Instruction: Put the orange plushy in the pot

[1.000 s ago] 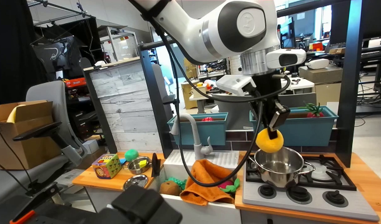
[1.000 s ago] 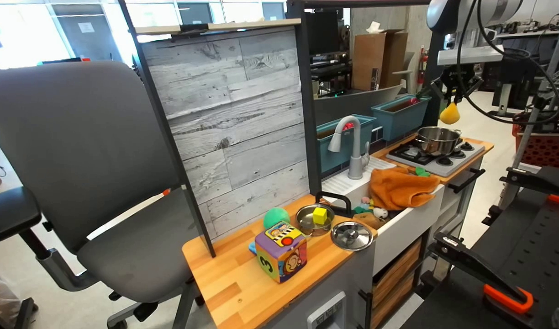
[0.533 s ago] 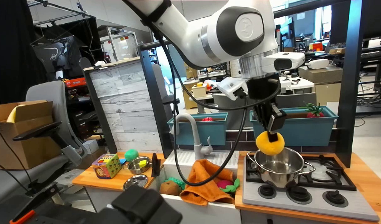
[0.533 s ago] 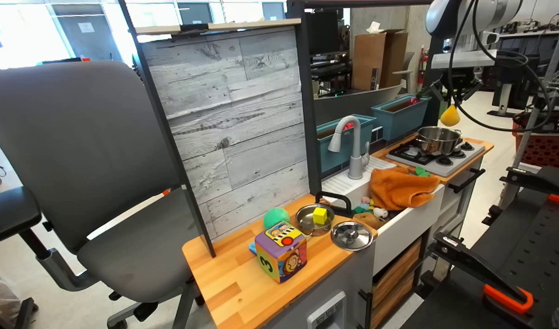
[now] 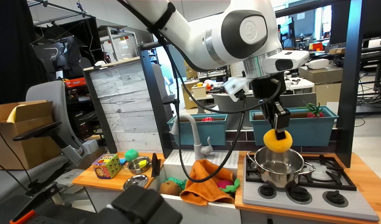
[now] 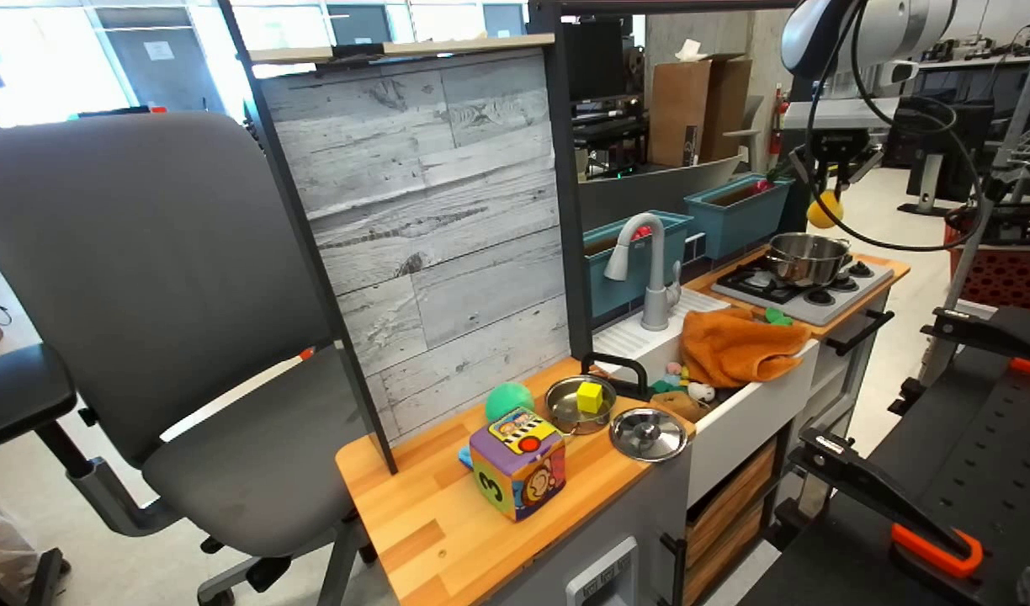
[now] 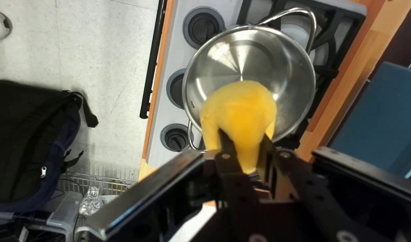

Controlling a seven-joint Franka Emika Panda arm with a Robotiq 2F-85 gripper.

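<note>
The orange plushy, a round yellow-orange soft toy (image 5: 274, 143), hangs in my gripper (image 5: 281, 135) above the metal pot (image 5: 273, 178). It shows in both exterior views (image 6: 825, 210). In the wrist view the plushy (image 7: 240, 104) bulges around both fingertips, and my gripper (image 7: 245, 138) is starting to open on it. The pot (image 7: 289, 80) lies under it there, its near rim partly hidden by the plushy. The pot (image 6: 805, 265) stands upright on the stove, with a loop handle on either side. The plushy is above the rim, apart from the pot.
The stove (image 5: 312, 207) has black grates and knobs. Teal planters (image 5: 305, 132) stand behind the pot. A sink with an orange towel (image 5: 206, 183) and a grey faucet (image 5: 195, 137) is beside the stove. The arm's cable (image 5: 206, 179) loops over the sink.
My gripper, with the plushy in it, has moved right and slightly down over the pot in an exterior view. The wrist has tilted a little. The pot has not moved.
</note>
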